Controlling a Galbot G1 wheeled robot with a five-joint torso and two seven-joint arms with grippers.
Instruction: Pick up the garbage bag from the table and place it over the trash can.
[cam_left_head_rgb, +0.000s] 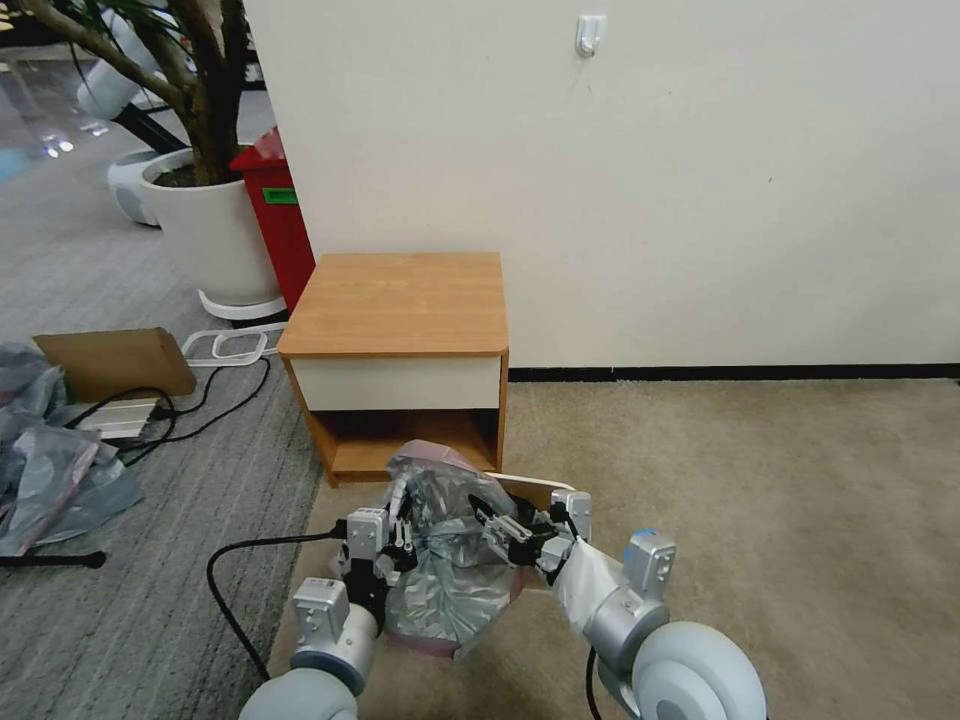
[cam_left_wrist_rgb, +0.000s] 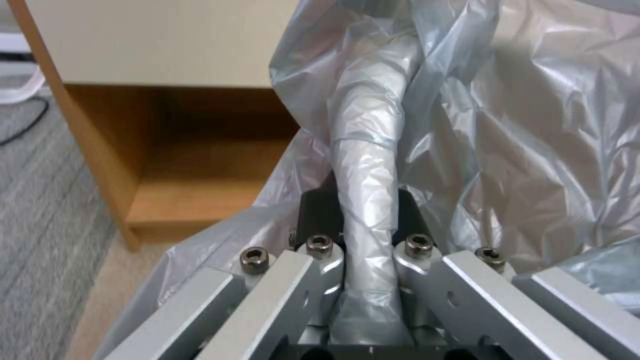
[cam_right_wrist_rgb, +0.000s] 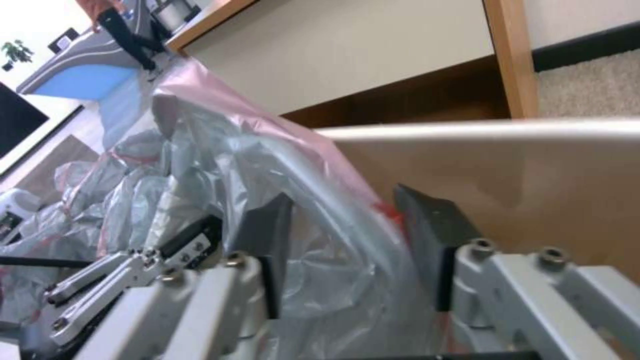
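While the garbage bag (cam_left_head_rgb: 450, 560) drapes over the trash can (cam_left_head_rgb: 535, 487) on the carpet just before the desk (cam_left_head_rgb: 400, 300), the left pincer (cam_left_wrist_rgb: 367, 220) pinches a bunched fold of it, and the right pincer (cam_right_wrist_rgb: 347, 240) straddles the bag-covered rim, spread.

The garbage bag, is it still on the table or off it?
Off: the garbage bag hangs before the table, pinched by the left gripper.
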